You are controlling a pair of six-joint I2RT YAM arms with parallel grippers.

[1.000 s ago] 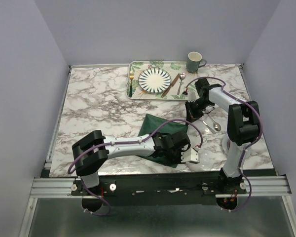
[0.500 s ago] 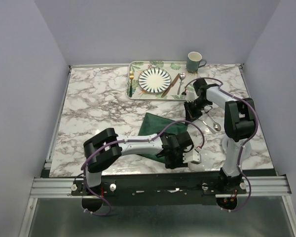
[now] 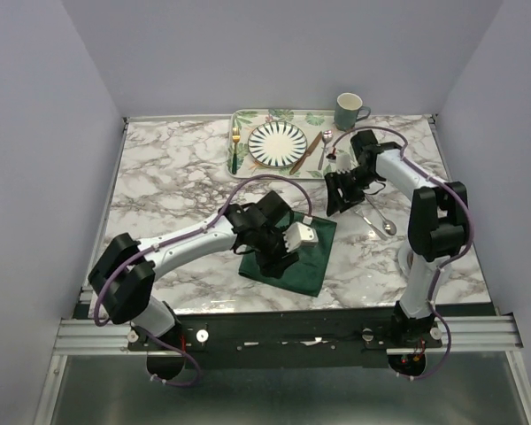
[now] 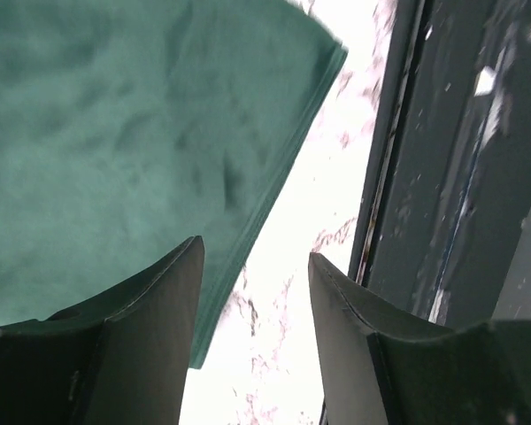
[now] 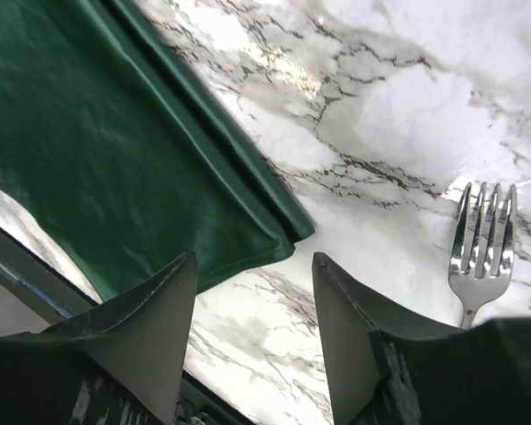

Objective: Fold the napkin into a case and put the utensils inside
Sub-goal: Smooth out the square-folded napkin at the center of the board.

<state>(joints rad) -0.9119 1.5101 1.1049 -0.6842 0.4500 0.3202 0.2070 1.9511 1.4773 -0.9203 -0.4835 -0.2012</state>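
One folded napkin (image 3: 306, 270) lies on the marble (image 3: 173, 190), 6 o'clock from your one tray (image 3: 258, 168). The tray carries one plate (image 3: 277, 143), one gold fork (image 3: 235, 140), one knife (image 3: 304, 153) and one spoon (image 3: 324, 144); one mug (image 3: 349, 112) stands at its 1 o'clock. A silver fork (image 5: 483, 239) and second spoon (image 3: 387, 227) lie at the napkin's 3 o'clock. Your left gripper (image 4: 254, 257) and right gripper (image 5: 255, 261) hang over napkin edges, fingers spread, empty.

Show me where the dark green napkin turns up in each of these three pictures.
Top view: the napkin lies at the front centre of the table.
Left wrist view: the napkin fills the upper left.
Right wrist view: the napkin covers the left side.
Shared landmark: the marble table, showing pale beside the napkin's edge in all three.
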